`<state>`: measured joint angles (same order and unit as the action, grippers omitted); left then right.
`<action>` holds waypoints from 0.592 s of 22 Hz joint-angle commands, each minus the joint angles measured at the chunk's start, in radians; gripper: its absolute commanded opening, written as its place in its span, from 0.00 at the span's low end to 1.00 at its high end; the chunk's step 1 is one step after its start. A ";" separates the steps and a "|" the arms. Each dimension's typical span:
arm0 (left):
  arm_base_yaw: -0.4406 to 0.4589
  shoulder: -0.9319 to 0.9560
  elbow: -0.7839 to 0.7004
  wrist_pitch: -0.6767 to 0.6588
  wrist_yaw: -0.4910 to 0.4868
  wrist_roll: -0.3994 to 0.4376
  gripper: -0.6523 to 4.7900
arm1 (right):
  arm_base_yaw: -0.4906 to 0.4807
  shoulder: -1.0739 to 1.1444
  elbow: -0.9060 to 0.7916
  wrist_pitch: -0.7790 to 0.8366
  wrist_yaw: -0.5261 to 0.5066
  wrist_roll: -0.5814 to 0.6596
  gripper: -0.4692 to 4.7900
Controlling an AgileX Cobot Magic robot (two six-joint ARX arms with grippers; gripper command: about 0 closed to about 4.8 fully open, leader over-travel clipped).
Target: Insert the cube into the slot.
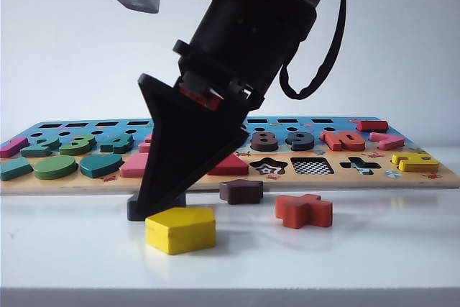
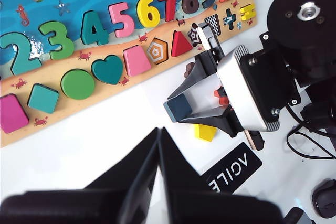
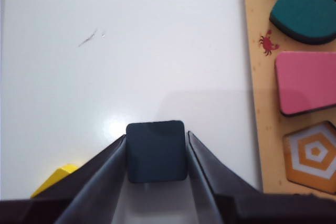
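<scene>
The cube (image 3: 156, 150), a flat dark navy square, lies on the white table just in front of the puzzle board. My right gripper (image 3: 157, 135) points down at it, one black finger lying against each of its two sides. From the exterior view that arm reaches across to the left, and only a corner of the cube (image 1: 134, 208) shows behind the right gripper (image 1: 157, 203). The slot (image 1: 312, 166), a checkerboard square cutout, sits in the board's front row to the right. My left gripper (image 2: 158, 129) hangs above the table, shut and empty, looking down on the cube (image 2: 178, 107).
A yellow pentagon block (image 1: 180, 229) lies right in front of the right gripper. A dark star block (image 1: 241, 190) and a red plus block (image 1: 304, 210) lie between it and the slot. The puzzle board (image 1: 431, 177) holds numbers and shapes along the back.
</scene>
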<state>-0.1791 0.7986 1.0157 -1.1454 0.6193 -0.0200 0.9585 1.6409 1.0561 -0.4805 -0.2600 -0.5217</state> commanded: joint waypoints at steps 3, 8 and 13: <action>0.001 -0.001 0.004 0.003 0.005 0.004 0.15 | 0.000 -0.012 0.004 0.008 0.002 -0.006 0.38; 0.001 -0.001 0.004 0.003 0.005 0.004 0.15 | 0.000 -0.029 0.004 0.008 0.002 -0.007 0.36; 0.001 -0.001 0.004 0.003 0.005 0.004 0.15 | -0.001 -0.077 0.005 0.008 0.035 -0.040 0.36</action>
<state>-0.1791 0.7990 1.0157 -1.1458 0.6193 -0.0200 0.9585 1.5784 1.0561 -0.4816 -0.2462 -0.5438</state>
